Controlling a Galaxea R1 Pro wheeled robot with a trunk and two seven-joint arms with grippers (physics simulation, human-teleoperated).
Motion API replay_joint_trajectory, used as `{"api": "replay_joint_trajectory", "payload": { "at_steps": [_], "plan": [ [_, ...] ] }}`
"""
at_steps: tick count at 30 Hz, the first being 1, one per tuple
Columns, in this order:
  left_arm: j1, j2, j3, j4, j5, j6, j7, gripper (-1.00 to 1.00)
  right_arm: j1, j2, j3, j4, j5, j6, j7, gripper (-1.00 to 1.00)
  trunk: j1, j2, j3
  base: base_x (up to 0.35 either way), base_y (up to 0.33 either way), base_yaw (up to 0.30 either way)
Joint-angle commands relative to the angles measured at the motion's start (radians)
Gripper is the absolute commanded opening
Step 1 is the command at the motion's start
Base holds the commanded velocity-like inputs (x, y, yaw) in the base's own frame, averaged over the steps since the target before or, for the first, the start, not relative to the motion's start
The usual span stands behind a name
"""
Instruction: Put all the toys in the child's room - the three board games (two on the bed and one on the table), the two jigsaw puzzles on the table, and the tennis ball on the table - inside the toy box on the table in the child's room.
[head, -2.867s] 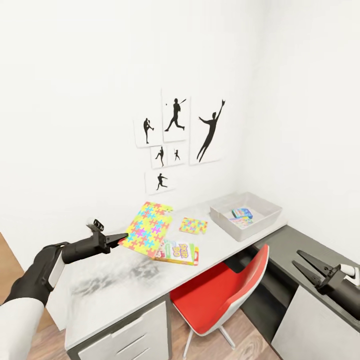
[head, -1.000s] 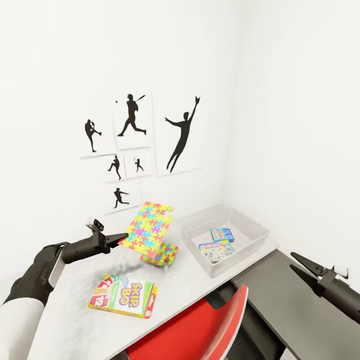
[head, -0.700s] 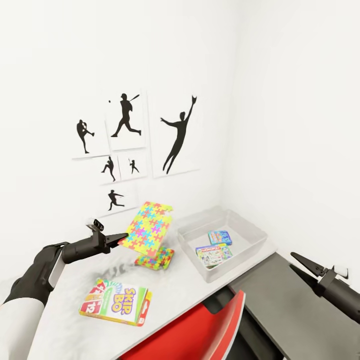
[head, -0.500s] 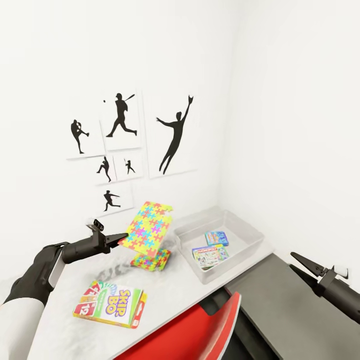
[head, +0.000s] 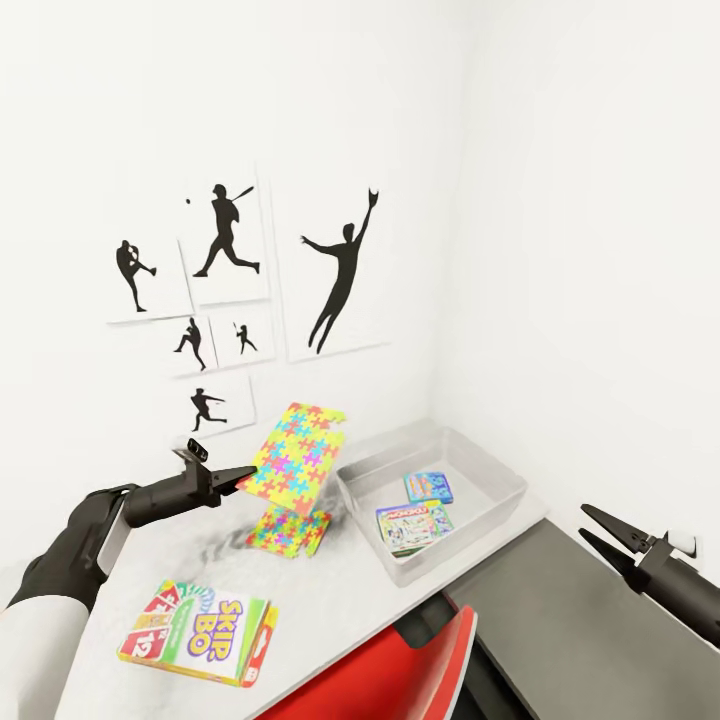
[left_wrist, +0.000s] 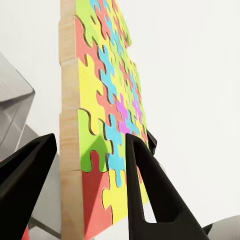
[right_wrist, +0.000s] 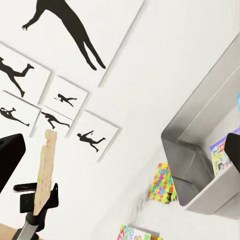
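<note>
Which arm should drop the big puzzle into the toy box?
Left. Its gripper is shut on the big puzzle, held up beside the toy box. The right gripper is open and empty, out past the box's other side.

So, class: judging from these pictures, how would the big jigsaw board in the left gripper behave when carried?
The jigsaw board probably stays stiff: it juts flat from the left gripper without sagging. It seems light, pinched at one edge. Its thick wooden edge suggests it won't flop.
</note>
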Motion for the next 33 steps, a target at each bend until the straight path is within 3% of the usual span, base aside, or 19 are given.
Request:
{"api": "replay_joint_trajectory", "payload": {
  "at_steps": [1, 23, 33],
  "plan": [
    [0.000, 0.000, 0.000, 0.000, 0.000, 0.011, -0.004, -1.00, -0.001, 0.000, -0.001, 0.000, 0.005, 0.005, 0.007, 1.00, 0.001, -0.001, -0.001, 0.040, -0.021, 0.000],
    [0.000, -0.001, 0.000, 0.000, 0.001, 0.011, -0.004, -1.00, -0.001, 0.000, 0.023, 0.000, 0.006, 0.005, 0.008, 1.00, 0.001, -0.001, -0.001, 0.073, -0.002, 0.001],
    [0.000, -0.003, 0.000, 0.000, 0.000, 0.010, -0.004, -1.00, -0.001, 0.000, 0.023, 0.000, 0.006, 0.005, 0.008, 1.00, 0.001, -0.001, -0.001, 0.001, -0.120, 0.233]
  ]
}}
